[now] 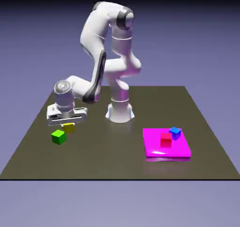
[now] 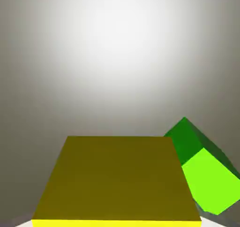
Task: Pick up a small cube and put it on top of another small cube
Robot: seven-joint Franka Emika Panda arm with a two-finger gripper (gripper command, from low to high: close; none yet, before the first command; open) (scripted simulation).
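The small yellow cube (image 1: 69, 127) sits directly under my gripper (image 1: 68, 124) at the exterior view's left, with the hand low over the table. In the hand view the yellow cube (image 2: 117, 179) fills the bottom middle and covers the finger tips; only pale slivers show at its two lower corners, tight against its sides. The gripper looks shut on it. The bright green cube (image 1: 58, 136) lies just in front and to the left of the yellow one, close but apart. It shows tilted at the hand view's lower right (image 2: 206, 174). I cannot tell whether the yellow cube is off the table.
A magenta pad (image 1: 180, 150) lies at the exterior view's right, carrying a red cube (image 1: 166, 140) and a blue cube (image 1: 175, 133). The robot's base (image 1: 120, 111) stands behind the middle of the dark table (image 1: 117, 160).
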